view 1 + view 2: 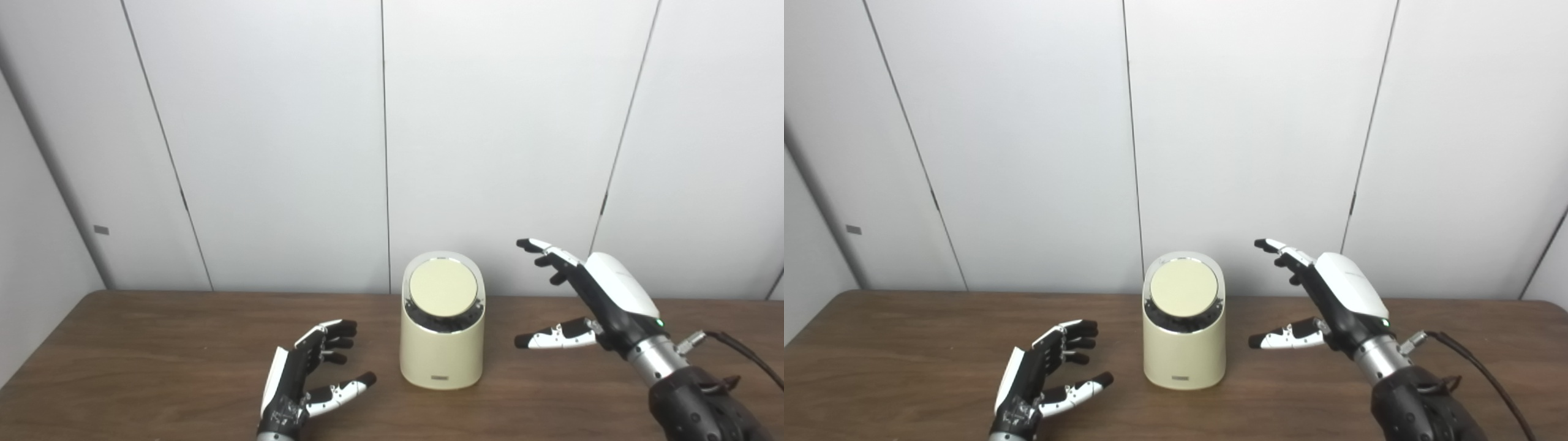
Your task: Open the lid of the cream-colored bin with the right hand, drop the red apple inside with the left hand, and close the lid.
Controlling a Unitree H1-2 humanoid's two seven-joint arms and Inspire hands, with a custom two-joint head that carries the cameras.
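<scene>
The left hand lay low over the table in the lower left-centre of the frame, palm turned toward the middle, fingers spread and loosely curled, thumb stretched out toward the bin; it held nothing and touched nothing that could be seen.

Just right of it, at the lower centre of the frame, stood the cream-colored bin, upright on the table, a rounded cylinder with a small dark label low on its front. Its round lid sat closed in the slanted top, tilted to face the cameras, with a dark ring showing under its lower edge and a pale rim around it. With the lid shut, the inside of the bin was hidden, so its contents could not be told. No red apple showed in either view.

Right of the bin, in the lower right of the frame, the right hand hung raised above the table, apart from the bin, fingers extended and spread toward the lid's height, thumb pointing left; it grasped nothing. A dark cable ran off its wrist toward the right edge.

The table was dark brown wood grain. Behind it rose white wall panels split by thin dark seams.
</scene>
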